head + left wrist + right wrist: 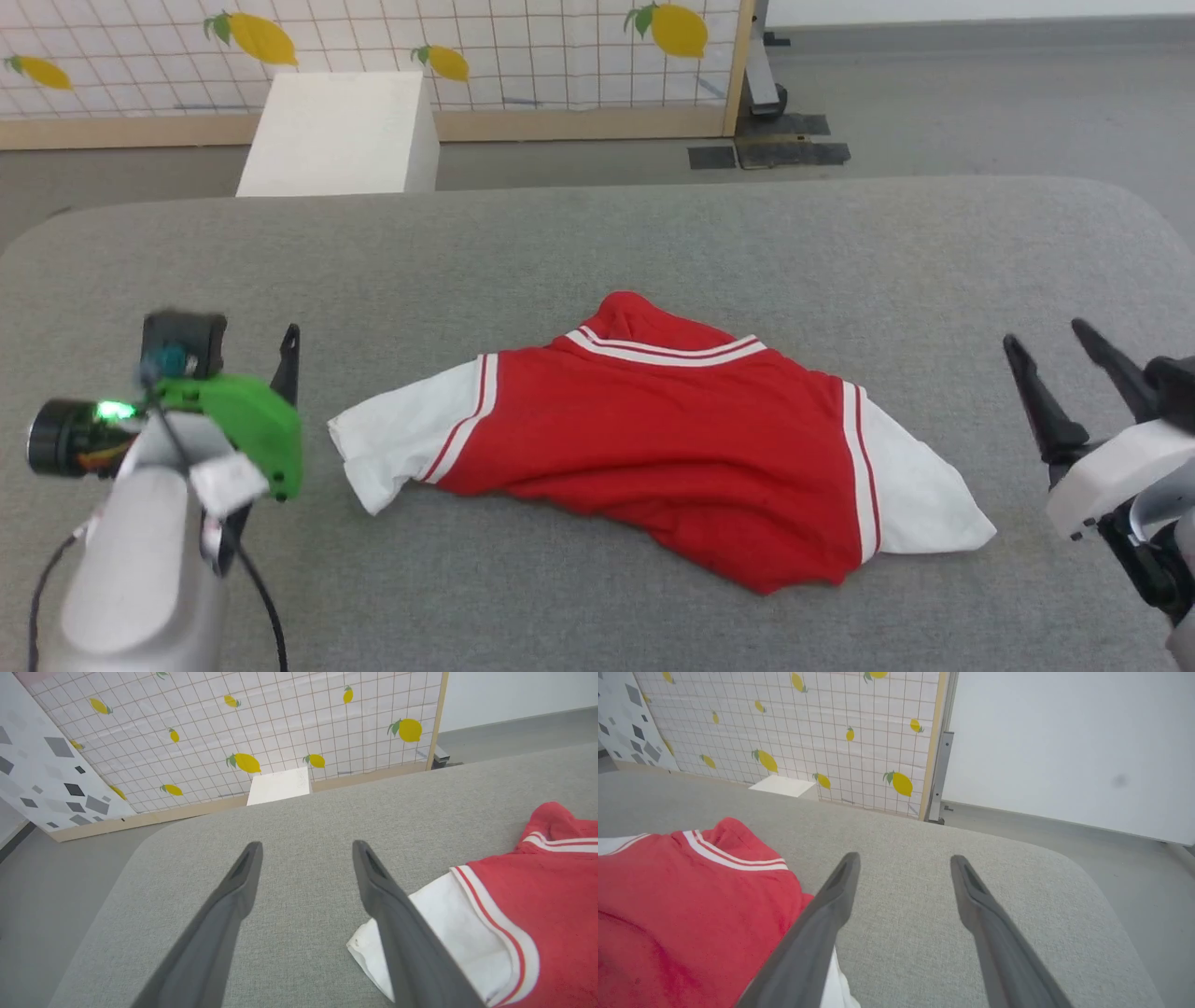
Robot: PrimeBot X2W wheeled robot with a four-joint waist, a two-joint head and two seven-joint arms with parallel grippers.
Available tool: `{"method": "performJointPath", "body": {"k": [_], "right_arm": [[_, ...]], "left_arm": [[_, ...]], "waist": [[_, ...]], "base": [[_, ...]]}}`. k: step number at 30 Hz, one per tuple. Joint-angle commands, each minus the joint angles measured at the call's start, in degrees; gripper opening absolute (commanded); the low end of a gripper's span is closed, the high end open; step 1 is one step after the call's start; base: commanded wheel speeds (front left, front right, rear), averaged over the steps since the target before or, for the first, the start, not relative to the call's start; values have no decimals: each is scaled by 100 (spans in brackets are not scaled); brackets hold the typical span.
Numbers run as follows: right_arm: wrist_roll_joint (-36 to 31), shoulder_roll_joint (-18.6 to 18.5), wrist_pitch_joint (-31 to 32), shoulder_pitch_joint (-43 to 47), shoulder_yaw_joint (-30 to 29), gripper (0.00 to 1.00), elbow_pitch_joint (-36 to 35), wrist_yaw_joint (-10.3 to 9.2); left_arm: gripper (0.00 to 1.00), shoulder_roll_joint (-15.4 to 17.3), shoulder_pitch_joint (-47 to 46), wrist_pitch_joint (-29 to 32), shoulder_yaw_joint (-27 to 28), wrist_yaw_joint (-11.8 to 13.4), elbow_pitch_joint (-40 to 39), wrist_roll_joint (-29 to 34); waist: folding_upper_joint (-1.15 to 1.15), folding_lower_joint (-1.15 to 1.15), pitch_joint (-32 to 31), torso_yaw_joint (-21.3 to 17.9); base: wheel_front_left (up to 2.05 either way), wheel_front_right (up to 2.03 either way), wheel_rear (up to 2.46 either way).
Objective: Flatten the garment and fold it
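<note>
The red garment (672, 439) lies crumpled on the grey table (597, 243), plain red side up, white sleeves out to both sides, striped collar toward the far edge. No lettering shows. Its lower hem is bunched and slanted at the near right. My left gripper (306, 851) hovers open left of the left sleeve (448, 924), holding nothing; in the head view its one visible finger (288, 359) points away from me. My right gripper (1046, 341) stands open to the right of the right sleeve (924, 504), empty. The garment (682, 905) sits left of its fingers in the right wrist view.
A white box (341, 135) stands on the floor beyond the table's far edge, before a lemon-patterned grid screen (373, 47). Dark floor plates (770, 149) lie at the back right. Bare grey table surrounds the shirt on all sides.
</note>
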Motion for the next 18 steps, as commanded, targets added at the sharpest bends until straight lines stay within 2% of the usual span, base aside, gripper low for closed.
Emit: {"method": "performJointPath", "body": {"k": [1, 3, 6, 10, 14, 18], "right_arm": [[-242, 194, -91, 158, -260, 100, -153, -9], [-643, 501, -177, 328, -715, 100, -431, -9], [-1147, 986, -215, 606, -1218, 100, -887, -9], [-1562, 1422, -146, 870, -1545, 100, -1345, -9], [-1754, 1657, 16, 997, -1632, 100, -1629, -9], [-1793, 1751, 128, 993, -1592, 100, -1799, -9]], "left_arm": [[100, 94, -195, 331, -136, -33, 109, -159], [100, 262, -397, 932, -498, -48, 255, -436], [100, 575, -675, 1826, -1286, -52, 342, -1164], [100, 1002, -1032, 2740, -2089, -53, 325, -1947], [100, 1383, -1367, 3665, -2569, -54, 426, -2612], [100, 1651, -1627, 4296, -2833, -54, 630, -3049]], "waist": [[0, 0, 70, -66], [0, 0, 127, -119], [0, 0, 231, -200], [0, 0, 359, -296], [0, 0, 496, -421], [0, 0, 640, -577]], "base": [[0, 0, 0], [0, 0, 0], [0, 0, 0], [0, 0, 0], [0, 0, 0], [0, 0, 0]]}}
